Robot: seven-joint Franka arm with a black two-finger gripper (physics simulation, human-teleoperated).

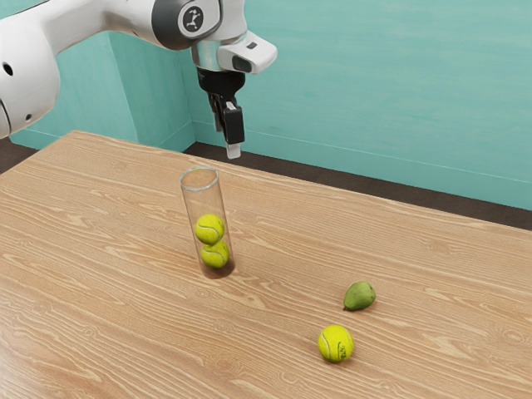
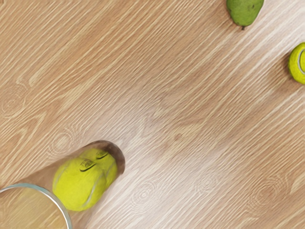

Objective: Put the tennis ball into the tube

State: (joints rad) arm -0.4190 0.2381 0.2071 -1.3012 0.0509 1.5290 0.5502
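High above the table, a little beyond the clear tube's rim, my gripper [image 1: 226,142] points down with its two fingers apart and nothing between them. The tube [image 1: 192,202] stands upright and holds two tennis balls [image 1: 210,229], one above the other. A loose tennis ball [image 1: 336,343] lies on the table toward the exterior view's lower right. The wrist view has the tube [image 2: 61,206] at its lower-left corner, its balls [image 2: 78,183] visible through the wall, and the loose ball [image 2: 298,63] cut off by the right edge.
A green pear [image 1: 360,296] rests on the wooden table [image 1: 100,249] close to the loose ball; the wrist view has the pear [image 2: 244,10] at its top edge. Teal walls rise behind the table's far edge.
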